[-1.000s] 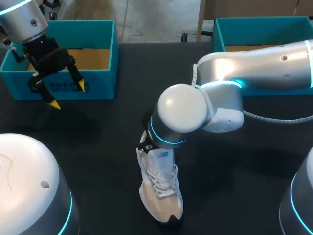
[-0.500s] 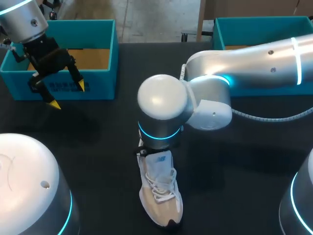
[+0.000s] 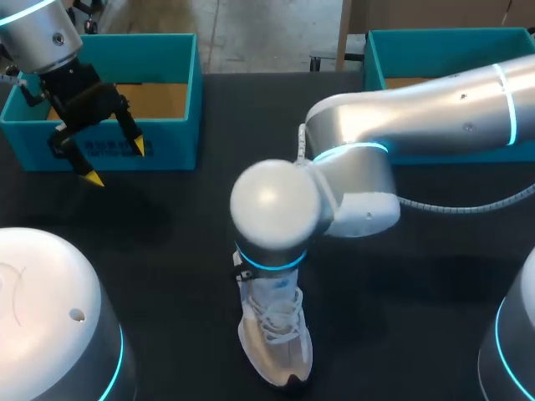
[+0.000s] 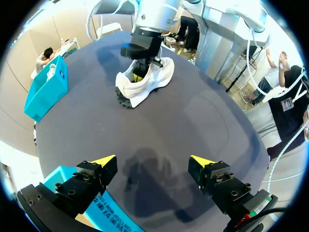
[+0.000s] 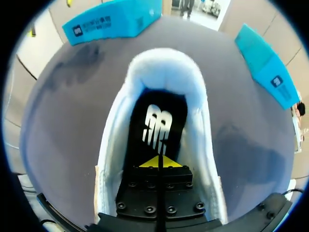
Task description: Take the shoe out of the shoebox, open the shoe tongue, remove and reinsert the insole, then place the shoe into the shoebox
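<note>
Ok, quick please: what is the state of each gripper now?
Left gripper: open, holding nothing.
Right gripper: shut, tips together inside the shoe over the insole; whether it pinches the insole cannot be told.

Your surface (image 3: pixel 167 251) is dark and matte. A white shoe (image 3: pixel 276 342) stands upright on its sole near the middle, with its toe toward the near edge. Two teal boxes with open tops sit along the far edge, well apart from the shoe: the left shoebox (image 3: pixel 171 138) and the right shoebox (image 3: pixel 376 63).
</note>
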`<state>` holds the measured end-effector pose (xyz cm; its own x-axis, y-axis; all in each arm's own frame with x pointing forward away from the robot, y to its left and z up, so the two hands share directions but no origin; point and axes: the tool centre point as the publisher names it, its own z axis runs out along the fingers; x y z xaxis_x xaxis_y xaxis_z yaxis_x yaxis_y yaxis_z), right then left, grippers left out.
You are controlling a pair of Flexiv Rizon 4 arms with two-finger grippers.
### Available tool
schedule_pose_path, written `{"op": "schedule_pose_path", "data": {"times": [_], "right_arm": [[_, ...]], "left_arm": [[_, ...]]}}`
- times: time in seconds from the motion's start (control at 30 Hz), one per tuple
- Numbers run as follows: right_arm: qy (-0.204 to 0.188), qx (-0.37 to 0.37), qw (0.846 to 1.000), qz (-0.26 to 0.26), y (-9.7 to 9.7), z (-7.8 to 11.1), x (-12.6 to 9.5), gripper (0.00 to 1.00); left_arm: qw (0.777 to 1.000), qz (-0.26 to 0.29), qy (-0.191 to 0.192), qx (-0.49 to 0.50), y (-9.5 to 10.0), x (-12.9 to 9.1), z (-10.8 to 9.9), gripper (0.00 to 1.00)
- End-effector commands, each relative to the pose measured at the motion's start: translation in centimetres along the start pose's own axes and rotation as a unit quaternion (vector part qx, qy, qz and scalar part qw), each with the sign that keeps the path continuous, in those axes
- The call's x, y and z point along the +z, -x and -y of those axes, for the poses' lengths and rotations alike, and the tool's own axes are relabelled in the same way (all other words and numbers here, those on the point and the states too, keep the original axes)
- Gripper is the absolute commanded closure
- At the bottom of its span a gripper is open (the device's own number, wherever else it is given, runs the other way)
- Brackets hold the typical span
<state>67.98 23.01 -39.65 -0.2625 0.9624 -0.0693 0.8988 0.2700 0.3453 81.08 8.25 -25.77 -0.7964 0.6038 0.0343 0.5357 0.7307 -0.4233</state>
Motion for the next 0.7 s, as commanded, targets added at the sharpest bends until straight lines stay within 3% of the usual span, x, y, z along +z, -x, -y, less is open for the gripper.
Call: {"op": "schedule_pose_path", "data": {"times": [0.03,0.37,0.7], "right_arm": [[0.052,-0.008,0.999,0.002,0.9,-1.2,-2.5,1.0],[0.092,-0.038,0.995,-0.018,0.9,-5.5,-1.5,1.0],[0.078,-0.028,0.995,-0.049,0.4,-6.2,2.1,1.0]], "left_arm": [[1.0,0.0,0.001,0.0,-0.1,0.0,0.0,0.0],[1.0,0.0,0.001,0.0,-0.1,0.0,0.0,0.0],[1.0,0.0,0.001,0.0,-0.1,0.0,0.0,0.0]]}}
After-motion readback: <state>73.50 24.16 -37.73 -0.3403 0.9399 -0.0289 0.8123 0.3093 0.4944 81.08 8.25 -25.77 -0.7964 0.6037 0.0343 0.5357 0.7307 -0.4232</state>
